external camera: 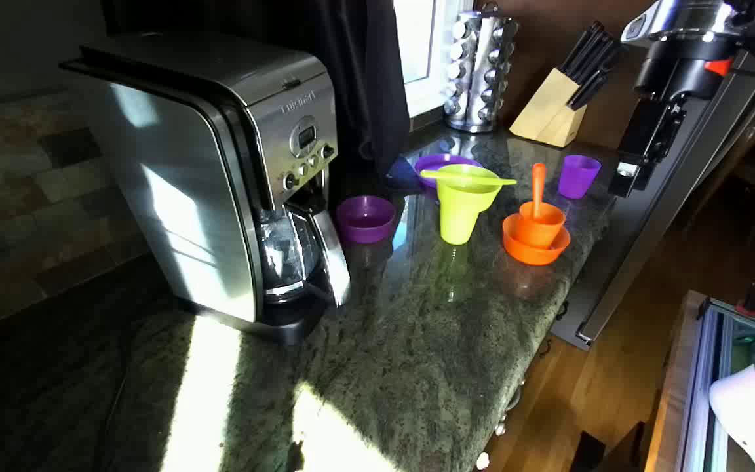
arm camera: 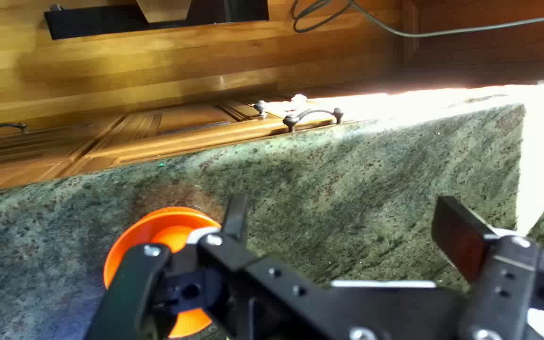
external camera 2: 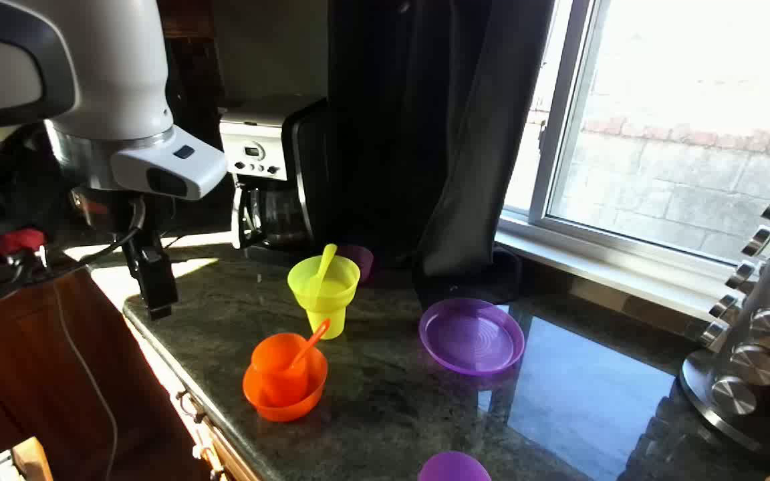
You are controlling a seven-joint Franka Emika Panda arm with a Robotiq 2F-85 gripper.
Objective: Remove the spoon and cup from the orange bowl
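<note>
The orange bowl (external camera: 527,254) stands on the dark counter near its front edge. The orange cup (external camera: 541,226) sits inside it, and the orange spoon (external camera: 538,183) leans in the cup with its handle sticking up. The bowl (external camera 2: 289,412), cup (external camera 2: 283,367) and spoon (external camera 2: 313,339) also show in the other camera's exterior view. My gripper (arm camera: 343,210) is open and empty, above the counter and off to one side of the bowl (arm camera: 123,248). In the wrist view the left finger partly hides the bowl and cup (arm camera: 172,236); the spoon is hidden there.
A yellow-green funnel-shaped piece (external camera: 461,210) with a yellow-green stick (external camera: 469,177) stands beside the bowl. Purple bowls (external camera: 366,219) (external camera 2: 472,337) and a small purple cup (external camera: 579,176) are nearby. A coffee maker (external camera: 213,164), spice rack (external camera: 479,72) and knife block (external camera: 551,108) stand on the counter.
</note>
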